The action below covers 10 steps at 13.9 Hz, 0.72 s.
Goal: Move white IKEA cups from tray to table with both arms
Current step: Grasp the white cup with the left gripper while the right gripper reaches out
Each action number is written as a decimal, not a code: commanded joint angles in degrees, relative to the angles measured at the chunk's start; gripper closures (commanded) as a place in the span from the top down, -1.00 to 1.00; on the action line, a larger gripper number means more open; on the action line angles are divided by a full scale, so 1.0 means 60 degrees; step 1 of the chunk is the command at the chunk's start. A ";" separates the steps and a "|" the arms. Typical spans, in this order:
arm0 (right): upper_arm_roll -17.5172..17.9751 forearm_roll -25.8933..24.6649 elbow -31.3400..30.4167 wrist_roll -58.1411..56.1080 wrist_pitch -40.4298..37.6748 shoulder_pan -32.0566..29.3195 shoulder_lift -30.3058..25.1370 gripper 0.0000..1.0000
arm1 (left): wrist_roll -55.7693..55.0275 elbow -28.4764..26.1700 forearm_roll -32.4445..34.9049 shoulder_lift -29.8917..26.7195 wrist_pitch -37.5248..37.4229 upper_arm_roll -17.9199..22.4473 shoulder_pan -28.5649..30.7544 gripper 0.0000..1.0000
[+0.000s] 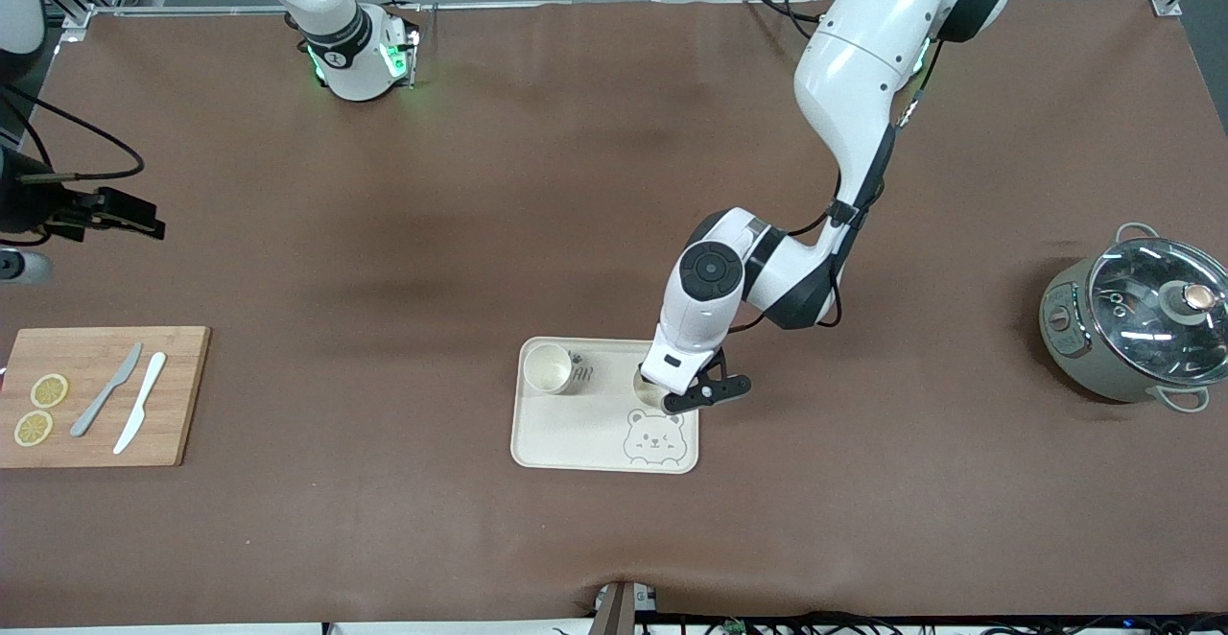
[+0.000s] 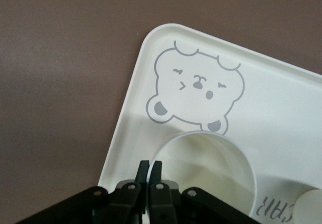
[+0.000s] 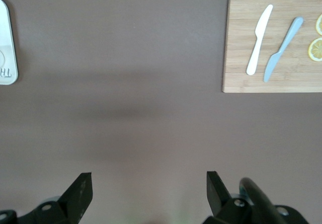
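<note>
A cream bear tray (image 1: 585, 434) lies on the brown table. One white cup (image 1: 548, 367) stands upright in the tray's corner toward the right arm's end. My left gripper (image 1: 683, 397) is over the tray's other corner, shut on the rim of the second white cup (image 1: 643, 386). In the left wrist view the left gripper (image 2: 150, 166) pinches the wall of that cup (image 2: 211, 166) just below the bear drawing, and the first cup (image 2: 311, 208) shows at the edge. My right gripper (image 1: 134, 218) moves, open and empty (image 3: 149, 186), over bare table near the right arm's end.
A wooden cutting board (image 1: 173, 395) holds a grey knife (image 1: 106, 390), a white knife (image 1: 140, 403) and two lemon slices (image 1: 48, 390), nearer the front camera than my right gripper. A pot with a glass lid (image 1: 1142, 328) stands toward the left arm's end.
</note>
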 commanded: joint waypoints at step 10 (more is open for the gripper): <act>0.0023 0.1126 0.0241 0.2802 0.2774 0.1631 0.2223 1.00 | 0.0670 -0.0860 0.0223 -0.3178 -0.3327 0.0336 0.1415 -1.00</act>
